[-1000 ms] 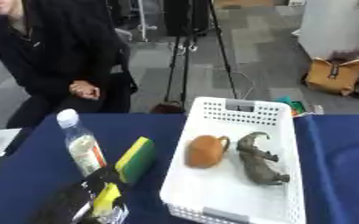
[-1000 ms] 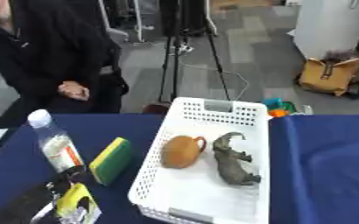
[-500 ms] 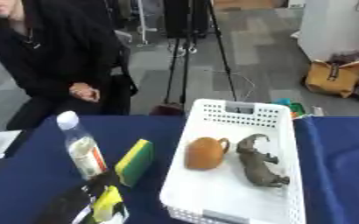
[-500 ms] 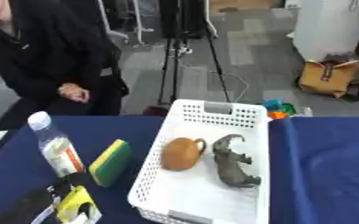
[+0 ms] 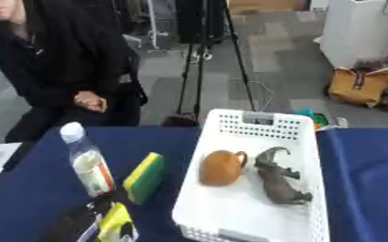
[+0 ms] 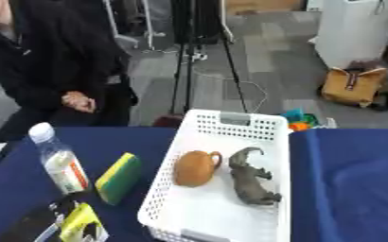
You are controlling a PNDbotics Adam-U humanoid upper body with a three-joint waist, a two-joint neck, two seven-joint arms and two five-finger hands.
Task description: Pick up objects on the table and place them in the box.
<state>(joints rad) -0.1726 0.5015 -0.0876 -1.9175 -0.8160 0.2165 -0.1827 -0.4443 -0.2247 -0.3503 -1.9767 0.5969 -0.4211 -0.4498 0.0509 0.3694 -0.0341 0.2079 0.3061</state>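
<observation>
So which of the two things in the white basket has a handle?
The brown jug, on the left side of the white basket. It has a small loop handle. The grey elephant toy beside it has legs and a tail instead.

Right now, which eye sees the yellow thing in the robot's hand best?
The right eye view: the yellow thing shows more fully there, held in the dark left hand. The left eye view shows it too, but nearer the bottom edge and more cut off.

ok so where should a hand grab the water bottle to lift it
Grip the bottle around its labelled middle, coming in from the robot's left. It stands upright, the body is straight-sided there, and the sponge leans close on its right, so fingers fit more easily from the open left side.
</observation>
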